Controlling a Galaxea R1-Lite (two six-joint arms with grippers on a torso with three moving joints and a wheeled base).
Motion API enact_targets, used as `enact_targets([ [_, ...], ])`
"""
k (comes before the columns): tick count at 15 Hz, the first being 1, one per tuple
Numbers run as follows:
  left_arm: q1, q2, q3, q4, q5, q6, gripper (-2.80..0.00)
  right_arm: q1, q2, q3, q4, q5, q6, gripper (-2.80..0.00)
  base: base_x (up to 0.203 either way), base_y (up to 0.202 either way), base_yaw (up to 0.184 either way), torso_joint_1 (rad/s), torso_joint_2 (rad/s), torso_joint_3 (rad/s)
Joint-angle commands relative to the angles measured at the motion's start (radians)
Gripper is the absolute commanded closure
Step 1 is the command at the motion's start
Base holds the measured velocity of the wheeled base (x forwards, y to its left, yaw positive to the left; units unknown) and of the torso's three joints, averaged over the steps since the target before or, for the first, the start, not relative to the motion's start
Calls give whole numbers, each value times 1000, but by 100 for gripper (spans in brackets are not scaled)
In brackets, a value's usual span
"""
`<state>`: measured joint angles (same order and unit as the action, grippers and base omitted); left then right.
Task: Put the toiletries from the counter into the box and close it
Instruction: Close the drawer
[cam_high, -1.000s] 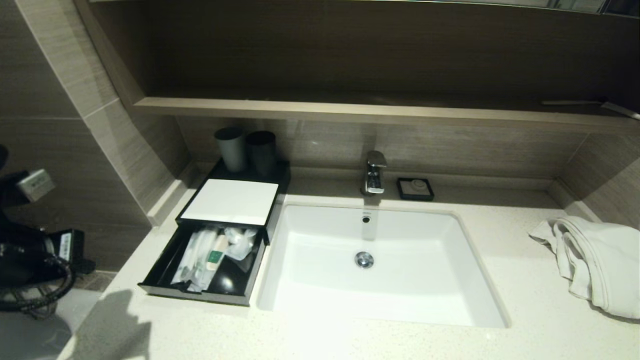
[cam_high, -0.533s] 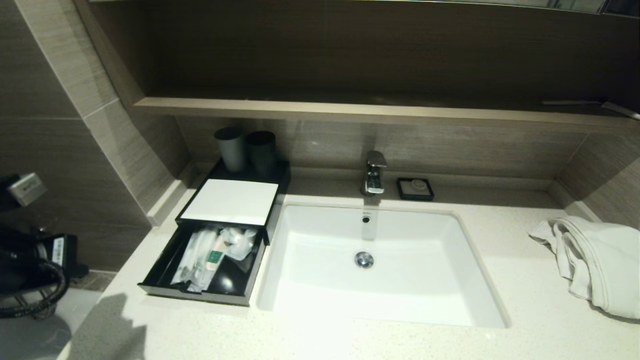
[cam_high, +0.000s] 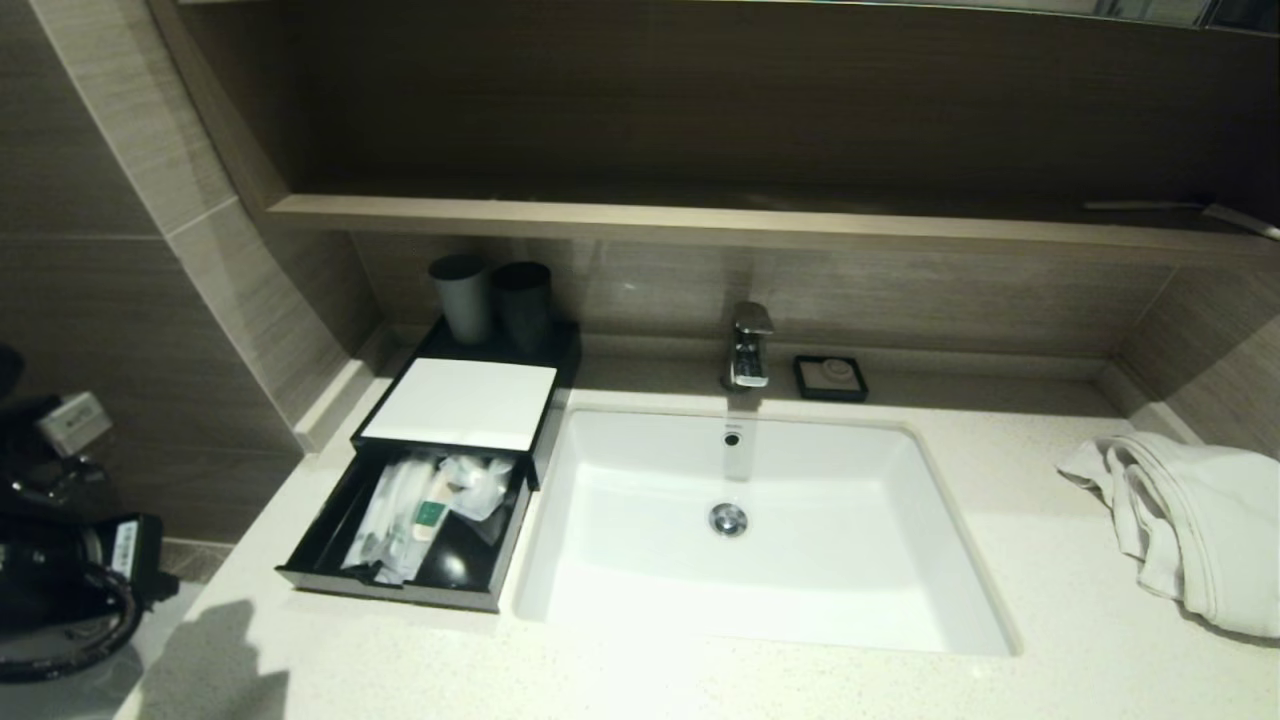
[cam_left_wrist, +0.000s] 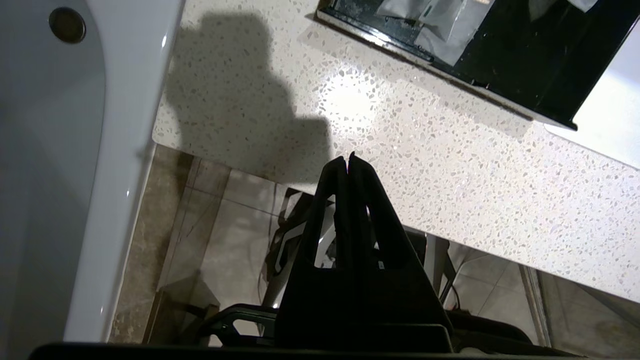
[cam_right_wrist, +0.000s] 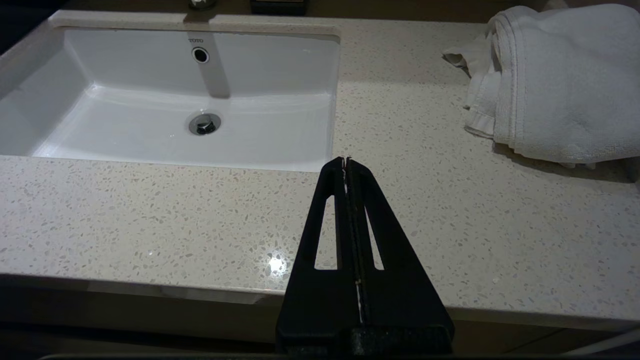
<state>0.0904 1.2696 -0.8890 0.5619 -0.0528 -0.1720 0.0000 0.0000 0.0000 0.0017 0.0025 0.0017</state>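
The black box (cam_high: 460, 402) with a white top panel stands at the left of the speckled counter (cam_high: 1050, 600). Its front drawer (cam_high: 400, 590) is pulled out. Several toiletries (cam_high: 420, 510), crinkly sachets with green items, lie inside the drawer. My left arm (cam_high: 60, 560) hangs off the counter's left end. The left gripper (cam_left_wrist: 347, 159) is shut and empty over the counter's corner, a short way from the drawer (cam_left_wrist: 525, 65) and its toiletries (cam_left_wrist: 440, 20). The right gripper (cam_right_wrist: 346, 160) is also shut and empty, above the counter's front edge by the sink's right corner.
A white sink (cam_high: 620, 470) is set in the middle of the counter, with a faucet (cam_high: 748, 345) and a small black soap dish (cam_high: 830, 378) behind it. Two grey cups (cam_high: 462, 295) stand on the back of the box. A white towel (cam_high: 1190, 520) lies at the right. A wooden shelf (cam_high: 700, 222) overhangs the back.
My left arm has swayed a little at the left edge and now sits lower. The box, drawer and sachets have not moved.
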Motion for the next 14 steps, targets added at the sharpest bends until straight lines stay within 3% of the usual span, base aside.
enact_targets([
  [1, -1, 6, 22, 3, 0, 0, 0, 0, 0, 0, 0, 1, 0, 0, 0, 0, 0, 0, 0, 0],
  [14, -145, 105, 79, 0, -4, 52, 0, 0, 0, 0, 0, 1, 0, 0, 0, 0, 0, 0, 0, 0],
])
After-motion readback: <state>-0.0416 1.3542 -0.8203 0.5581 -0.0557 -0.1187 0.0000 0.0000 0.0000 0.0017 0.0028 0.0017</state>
